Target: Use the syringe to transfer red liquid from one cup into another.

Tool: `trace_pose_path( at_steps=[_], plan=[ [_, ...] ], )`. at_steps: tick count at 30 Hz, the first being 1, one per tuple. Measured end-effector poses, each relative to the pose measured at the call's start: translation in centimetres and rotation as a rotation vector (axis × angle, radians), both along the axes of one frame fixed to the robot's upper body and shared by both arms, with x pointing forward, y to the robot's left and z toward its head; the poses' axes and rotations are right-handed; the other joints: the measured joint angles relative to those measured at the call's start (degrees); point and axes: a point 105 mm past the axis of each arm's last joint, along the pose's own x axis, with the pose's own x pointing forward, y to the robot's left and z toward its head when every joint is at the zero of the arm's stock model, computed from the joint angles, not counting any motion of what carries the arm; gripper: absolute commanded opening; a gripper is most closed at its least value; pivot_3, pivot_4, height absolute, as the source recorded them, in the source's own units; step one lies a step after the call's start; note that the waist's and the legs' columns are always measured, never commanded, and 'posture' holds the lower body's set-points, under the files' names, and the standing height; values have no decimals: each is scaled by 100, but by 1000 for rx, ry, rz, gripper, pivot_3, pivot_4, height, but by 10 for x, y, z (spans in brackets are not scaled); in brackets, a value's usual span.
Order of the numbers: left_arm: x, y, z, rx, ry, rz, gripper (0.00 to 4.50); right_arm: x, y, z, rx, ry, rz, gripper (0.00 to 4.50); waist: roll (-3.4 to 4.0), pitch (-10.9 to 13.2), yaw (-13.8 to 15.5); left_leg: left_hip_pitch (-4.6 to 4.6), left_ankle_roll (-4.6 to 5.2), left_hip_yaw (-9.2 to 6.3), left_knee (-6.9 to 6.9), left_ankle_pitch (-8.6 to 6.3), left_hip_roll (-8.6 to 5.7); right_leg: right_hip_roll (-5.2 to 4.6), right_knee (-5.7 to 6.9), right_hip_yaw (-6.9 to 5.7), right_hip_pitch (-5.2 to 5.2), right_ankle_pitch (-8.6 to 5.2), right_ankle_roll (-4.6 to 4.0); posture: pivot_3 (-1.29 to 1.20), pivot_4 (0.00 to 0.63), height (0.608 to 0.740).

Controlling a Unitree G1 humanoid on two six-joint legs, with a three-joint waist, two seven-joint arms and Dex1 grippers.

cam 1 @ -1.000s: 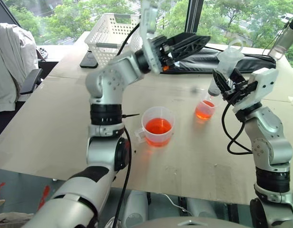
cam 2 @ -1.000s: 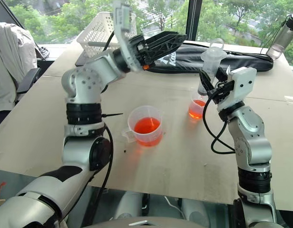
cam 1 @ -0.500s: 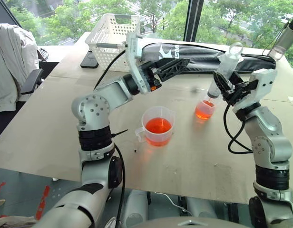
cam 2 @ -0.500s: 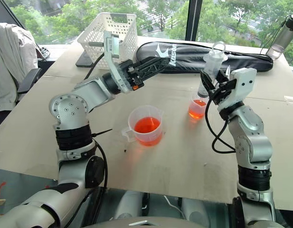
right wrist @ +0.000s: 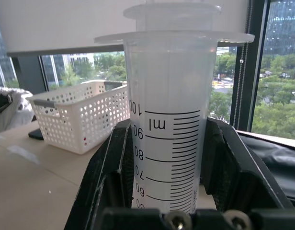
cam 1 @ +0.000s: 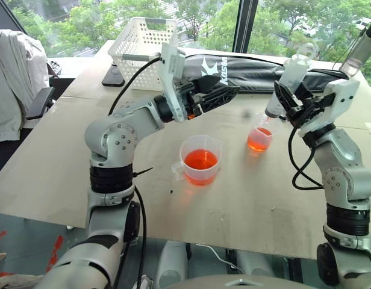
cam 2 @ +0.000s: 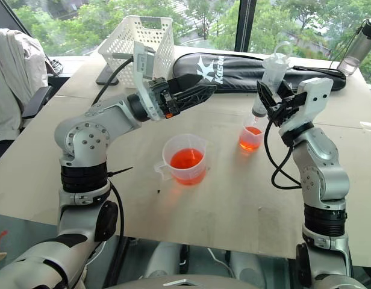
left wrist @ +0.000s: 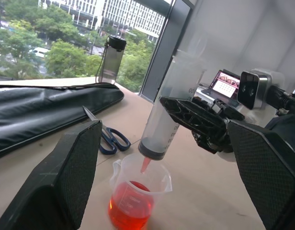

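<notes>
The right tool point(cam 2: 271, 102) is clamping the syringe point(cam 2: 267, 82), tilted, nozzle just above the smaller cup point(cam 2: 249, 135) of red liquid point(cam 2: 248, 143). The left tool point(cam 2: 200, 91), fingers apart and empty, is hovering over the bench point(cam 2: 233, 198) beyond the handled cup point(cam 2: 185, 159).

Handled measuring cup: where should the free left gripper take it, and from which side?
Take the measuring cup by its side handle, coming from the robot's left. The handle juts toward that side, and the open left gripper is nearer it. The cup holds red liquid and stands upright, so keep it level.
</notes>
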Motion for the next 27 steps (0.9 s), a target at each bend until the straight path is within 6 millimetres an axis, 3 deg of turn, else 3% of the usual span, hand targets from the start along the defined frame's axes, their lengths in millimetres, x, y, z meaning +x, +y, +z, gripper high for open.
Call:
trace_pose_path(
  at_steps=[5,10,13,18,23,27],
  plan=[
    [-1,-2,-2,29,-23,-9,4219,-5,8,10,-121,-45,31,1457,0,0,11,-4,0,0,-1,0,0,-1,-5,-1,0,0,0,0,150,724],
    [-3,-4,-1,36,-37,-19,4219,-28,49,28,-268,-143,208,1455,0,0,3,-2,0,-4,-2,0,1,0,-2,-5,-1,-1,0,0,150,724],
    [-10,-4,4,48,-69,-42,4219,-36,74,25,-365,-155,316,1449,0,0,-1,-1,0,-1,-1,0,1,0,-2,-2,-1,-1,-1,0,150,724],
    [-26,-12,5,93,-134,-104,4219,-43,100,20,-409,-153,422,1444,-1,0,26,-5,0,-3,-1,0,1,-1,-5,-5,0,-1,-1,0,150,724],
    [-25,-11,5,99,-142,-96,4219,-45,106,14,-441,-146,467,1443,-2,1,16,-4,0,-1,2,0,0,-2,-4,-4,0,-1,-1,0,150,724],
    [-25,-9,6,99,-155,-84,3202,-45,107,14,-446,-144,476,1430,-2,1,17,-4,0,-2,1,0,1,-1,-3,-5,-1,-1,-1,0,150,724]
  ],
)
